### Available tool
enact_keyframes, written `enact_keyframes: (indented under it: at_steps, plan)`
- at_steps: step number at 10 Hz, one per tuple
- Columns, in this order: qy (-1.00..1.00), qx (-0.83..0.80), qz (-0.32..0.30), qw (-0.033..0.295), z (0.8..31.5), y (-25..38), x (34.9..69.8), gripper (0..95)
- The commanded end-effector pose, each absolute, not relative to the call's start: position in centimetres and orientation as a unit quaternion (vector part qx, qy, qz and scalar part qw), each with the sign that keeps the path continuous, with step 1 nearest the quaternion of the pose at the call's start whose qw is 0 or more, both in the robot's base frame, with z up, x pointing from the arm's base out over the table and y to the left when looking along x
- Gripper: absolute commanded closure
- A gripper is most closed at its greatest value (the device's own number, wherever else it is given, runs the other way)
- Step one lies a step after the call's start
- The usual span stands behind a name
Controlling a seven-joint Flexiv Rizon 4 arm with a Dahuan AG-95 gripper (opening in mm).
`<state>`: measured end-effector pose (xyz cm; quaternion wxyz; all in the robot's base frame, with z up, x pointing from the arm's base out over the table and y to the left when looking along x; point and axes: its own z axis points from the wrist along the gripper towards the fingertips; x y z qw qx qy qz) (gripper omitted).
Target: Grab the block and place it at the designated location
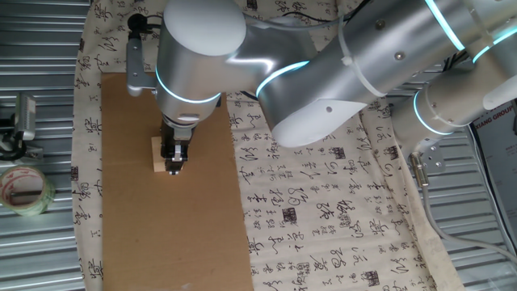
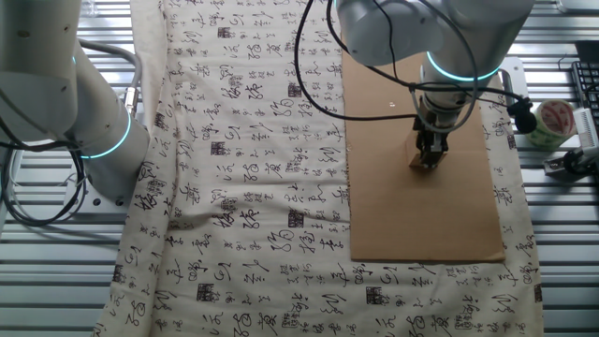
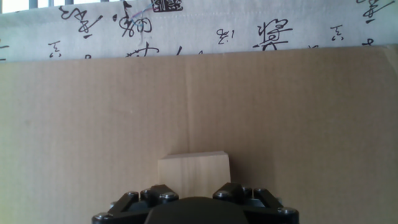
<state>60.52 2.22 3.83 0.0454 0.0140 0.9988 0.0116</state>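
The block (image 1: 157,153) is a pale tan wooden cube that rests on the brown cardboard sheet (image 1: 161,234). My gripper (image 1: 173,164) is down at the cardboard with its black fingers on either side of the block and closed against it. The other fixed view shows the gripper (image 2: 430,161) on the block (image 2: 417,162) near the cardboard's middle. In the hand view the block (image 3: 193,170) sits right in front of the finger knuckles; the fingertips are hidden. The small black circle does not show in any view.
The cardboard lies on a cloth printed with black characters (image 1: 323,210), over a metal slatted table. A tape roll (image 1: 24,191) lies left of the cloth and also shows in the other fixed view (image 2: 552,120). My own arm's base (image 2: 94,140) stands at the cloth's edge.
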Motion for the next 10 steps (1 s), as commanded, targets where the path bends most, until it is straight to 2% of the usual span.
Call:
enact_keyframes:
  at_steps: [1, 6, 7, 10]
  plan:
    - [0.999, 0.013, 0.011, 0.045, 3.84, 2.23, 60.55, 19.0]
    - [0.999, 0.008, 0.011, 0.046, 3.84, 2.23, 60.55, 19.0]
    - [0.999, 0.008, 0.011, 0.047, 3.84, 2.23, 60.55, 0.0]
    - [0.999, 0.008, 0.010, 0.047, 3.84, 2.22, 60.54, 0.0]
